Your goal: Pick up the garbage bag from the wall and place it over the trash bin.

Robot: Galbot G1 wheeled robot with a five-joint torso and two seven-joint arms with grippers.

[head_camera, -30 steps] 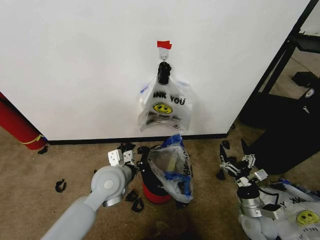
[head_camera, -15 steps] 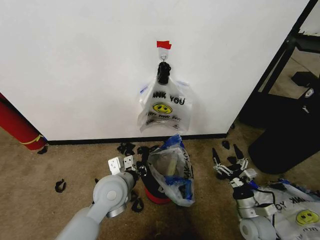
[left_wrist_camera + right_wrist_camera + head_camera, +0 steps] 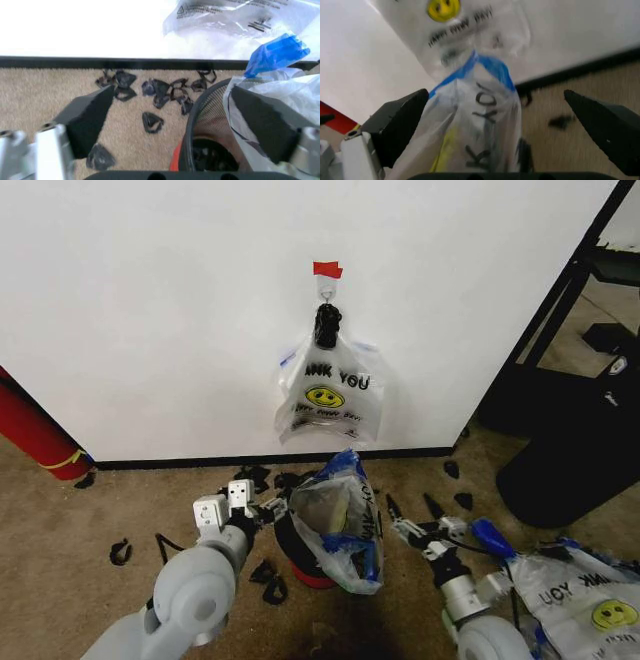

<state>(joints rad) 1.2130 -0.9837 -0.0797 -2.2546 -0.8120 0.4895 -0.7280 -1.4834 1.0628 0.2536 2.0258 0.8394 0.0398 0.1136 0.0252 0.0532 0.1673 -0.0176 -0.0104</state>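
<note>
Translucent plastic of one garbage bag already drapes over the trash bin on the carpet, loosely. Left gripper and right gripper flank it, both spread wide, probably to seat the rim. Farther back, another bag hangs on the wall hook.

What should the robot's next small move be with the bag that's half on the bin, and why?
Probably bring the right gripper in onto the garbage bag's near edge. The bag sits bunched and crooked on the trash bin, and both grippers flank it with jaws open, the left gripper by the bin's other rim, neither holding plastic yet.
</note>
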